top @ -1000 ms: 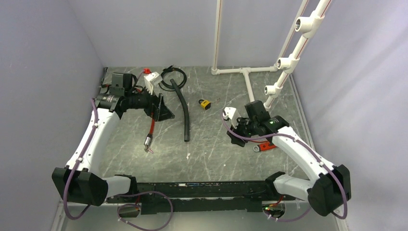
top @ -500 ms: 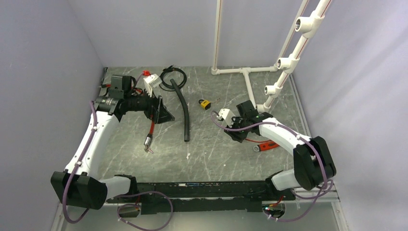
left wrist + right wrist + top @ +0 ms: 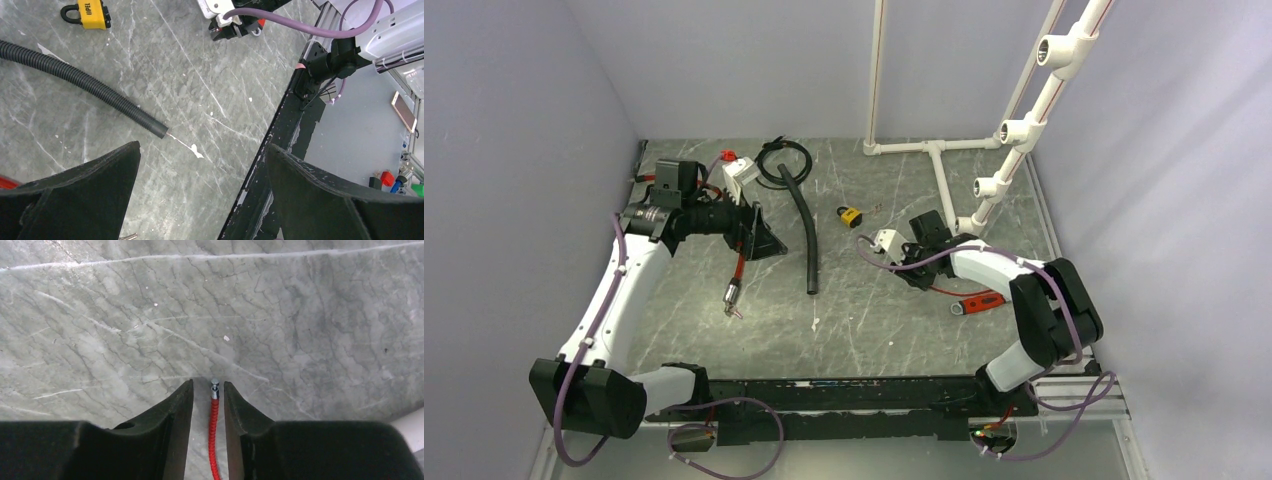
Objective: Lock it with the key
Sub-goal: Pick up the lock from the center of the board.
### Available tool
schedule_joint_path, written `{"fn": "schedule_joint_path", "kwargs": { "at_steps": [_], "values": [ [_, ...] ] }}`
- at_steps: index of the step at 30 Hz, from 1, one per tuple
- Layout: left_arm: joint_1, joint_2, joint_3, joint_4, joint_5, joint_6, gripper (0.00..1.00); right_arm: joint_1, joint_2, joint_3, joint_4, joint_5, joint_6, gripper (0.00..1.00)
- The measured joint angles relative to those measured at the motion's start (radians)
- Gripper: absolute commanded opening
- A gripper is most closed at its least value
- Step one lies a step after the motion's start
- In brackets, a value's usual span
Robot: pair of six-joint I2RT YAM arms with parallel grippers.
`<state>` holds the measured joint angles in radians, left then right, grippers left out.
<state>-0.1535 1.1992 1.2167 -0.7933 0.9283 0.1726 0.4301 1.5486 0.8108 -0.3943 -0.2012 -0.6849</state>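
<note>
A yellow padlock (image 3: 850, 216) (image 3: 90, 11) lies on the grey marble table, toward the back centre. A small key lies just right of it. My right gripper (image 3: 920, 273) (image 3: 208, 383) is low over the table, right of the padlock. Its jaws stand narrow on either side of a thin red coiled cable (image 3: 214, 425) with a metal end pin (image 3: 214, 387), and a small gap shows on each side. The cable runs to a red lock body (image 3: 979, 301). Above the left part of the table, my left gripper (image 3: 764, 236) (image 3: 202, 146) hangs wide open and holds nothing.
A black corrugated hose (image 3: 805, 230) (image 3: 85, 85) lies between the arms. A red cable with a metal end rests under the left gripper. A black cable coil (image 3: 782, 160) sits at the back. A white pipe frame (image 3: 944, 170) stands back right.
My right arm has come down toward the table, and its jaws have narrowed around the red cable. The left arm has barely moved.
</note>
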Motion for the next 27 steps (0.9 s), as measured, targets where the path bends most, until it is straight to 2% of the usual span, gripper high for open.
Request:
{"fn": "schedule_joint_path", "kwargs": {
  "at_steps": [4,13,21,27],
  "values": [
    [0.000,-0.006,-0.010,0.013,0.015,-0.008,0.99,0.000,0.007,0.002,0.014,-0.002,-0.007,0.00],
    [0.000,-0.053,-0.076,0.093,0.037,-0.039,0.99,-0.002,-0.016,0.075,-0.052,-0.072,0.056,0.00],
    [0.000,-0.139,-0.201,0.184,0.080,-0.013,0.98,0.008,-0.163,0.186,-0.050,-0.221,0.248,0.00],
    [-0.054,-0.153,-0.307,0.314,0.088,-0.090,0.94,0.059,-0.249,0.206,0.005,-0.286,0.407,0.00]
  ]
}}
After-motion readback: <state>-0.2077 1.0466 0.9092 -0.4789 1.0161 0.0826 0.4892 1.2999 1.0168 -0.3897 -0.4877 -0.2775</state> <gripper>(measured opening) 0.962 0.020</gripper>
